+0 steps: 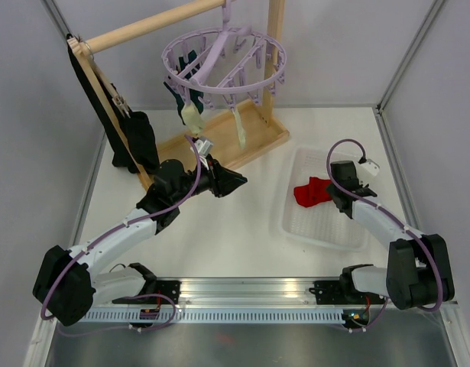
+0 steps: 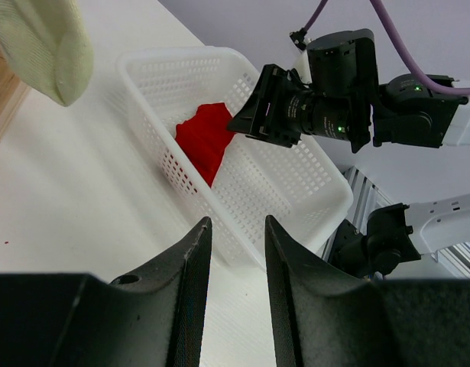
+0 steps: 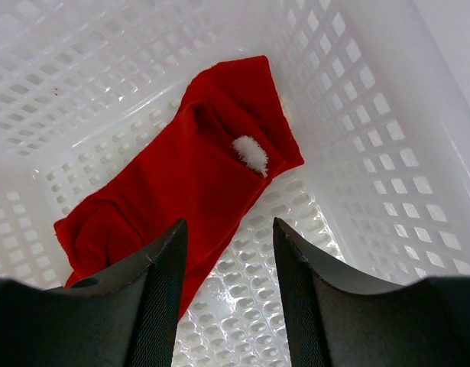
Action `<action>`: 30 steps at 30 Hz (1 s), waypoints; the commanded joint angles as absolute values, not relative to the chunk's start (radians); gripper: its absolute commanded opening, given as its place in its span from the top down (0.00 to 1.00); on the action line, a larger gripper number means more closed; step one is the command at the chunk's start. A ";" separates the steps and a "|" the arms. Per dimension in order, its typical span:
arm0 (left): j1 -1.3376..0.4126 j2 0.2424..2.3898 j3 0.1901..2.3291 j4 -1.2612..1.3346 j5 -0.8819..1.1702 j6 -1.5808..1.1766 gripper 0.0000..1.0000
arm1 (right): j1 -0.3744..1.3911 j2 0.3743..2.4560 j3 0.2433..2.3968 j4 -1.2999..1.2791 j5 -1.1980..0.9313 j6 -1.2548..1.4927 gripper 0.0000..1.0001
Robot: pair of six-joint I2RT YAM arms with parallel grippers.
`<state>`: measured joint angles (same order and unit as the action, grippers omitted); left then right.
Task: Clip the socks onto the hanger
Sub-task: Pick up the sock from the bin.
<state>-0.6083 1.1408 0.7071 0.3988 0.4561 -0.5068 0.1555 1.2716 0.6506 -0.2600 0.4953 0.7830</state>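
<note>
A red sock lies in a white plastic basket; it fills the right wrist view with a small white tuft on it. My right gripper is open just above it, inside the basket. The lavender hanger hangs from a wooden rod, with a dark teal sock and two cream socks clipped to it. My left gripper is open and empty below the hanger; in the left wrist view it faces the basket, a cream sock's toe at top left.
A wooden rack stands at the back with a long black cloth hanging on its left side. The basket sits right of centre. Grey walls close in the table on three sides.
</note>
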 commanded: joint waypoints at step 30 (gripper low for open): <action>-0.615 1.167 0.719 0.419 0.491 -0.491 0.60 | 0.114 1.285 0.598 -0.118 0.503 0.867 0.47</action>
<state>-0.6090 1.1652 0.7067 0.3977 0.4648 -0.5068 0.1200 1.2793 0.5941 -0.1658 0.4870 0.8448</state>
